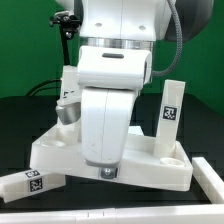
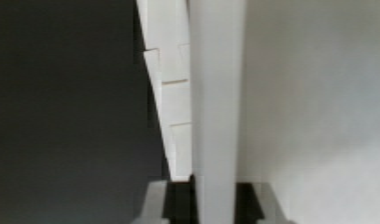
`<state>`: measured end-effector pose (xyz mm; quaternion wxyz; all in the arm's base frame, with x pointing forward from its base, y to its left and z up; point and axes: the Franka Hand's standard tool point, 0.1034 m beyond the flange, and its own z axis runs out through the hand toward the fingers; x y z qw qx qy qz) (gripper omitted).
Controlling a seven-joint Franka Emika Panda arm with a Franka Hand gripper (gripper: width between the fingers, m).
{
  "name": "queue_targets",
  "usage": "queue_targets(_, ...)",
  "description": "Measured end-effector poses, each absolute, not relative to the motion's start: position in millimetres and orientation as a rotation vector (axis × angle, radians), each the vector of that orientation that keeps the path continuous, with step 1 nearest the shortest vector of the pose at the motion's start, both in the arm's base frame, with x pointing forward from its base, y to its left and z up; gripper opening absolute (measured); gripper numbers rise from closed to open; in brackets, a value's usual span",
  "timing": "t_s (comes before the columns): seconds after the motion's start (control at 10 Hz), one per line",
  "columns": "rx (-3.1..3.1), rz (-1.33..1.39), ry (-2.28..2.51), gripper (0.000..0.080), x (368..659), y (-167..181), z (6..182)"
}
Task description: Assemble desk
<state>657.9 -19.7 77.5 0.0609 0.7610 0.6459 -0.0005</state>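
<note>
Desk top (image 1: 55, 152) is tilted up off the table (image 1: 15, 125), its near edge directly under the jaws. The gripper (image 1: 103, 175) seems pinched tight on the top's thin rim (image 2: 219, 100), though the wrist view is too blurred to be sure. Two upright legs stand at corners beyond the jaws; a loose leg (image 1: 25, 181) lies beside them. So narrow a pinch could slip, or a pull could skew the top. The arm hides the top's middle.

Desk top (image 1: 148, 166) smooth white plastic, slight sheen; table (image 1: 14, 126) matt black.
</note>
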Motion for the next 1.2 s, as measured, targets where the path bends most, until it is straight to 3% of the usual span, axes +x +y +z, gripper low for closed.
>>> queue_targets(0.8, 2.254, 0.015, 1.974, 0.0045, 646, 21, 36.2)
queue_targets(1.2, 2.212, -0.01, 1.989, 0.0045, 652, 24, 33.8)
